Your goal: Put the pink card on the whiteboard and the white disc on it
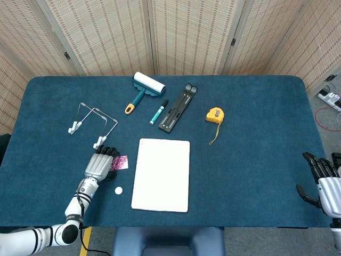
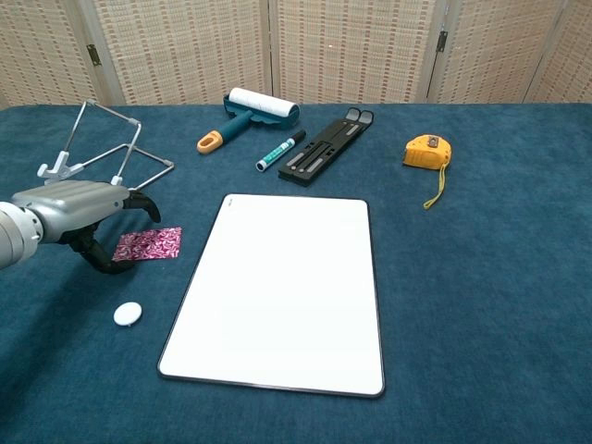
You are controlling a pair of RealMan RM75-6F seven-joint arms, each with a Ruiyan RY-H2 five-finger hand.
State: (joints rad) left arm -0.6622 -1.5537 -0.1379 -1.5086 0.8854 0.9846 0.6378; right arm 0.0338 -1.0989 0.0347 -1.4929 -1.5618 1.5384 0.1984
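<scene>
Pink card lies under left hand's fingertips.

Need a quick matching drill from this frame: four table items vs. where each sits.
Items:
1 pink card
2 white disc
3 tape measure
4 lint roller

Places:
A far edge, behind the whiteboard
B near side, left of the whiteboard
C at the left hand
D right of the black stand

Pairs: 1-C, 2-B, 3-D, 4-A

Pink card lies flat left of the whiteboard; white disc sits nearer.
</scene>
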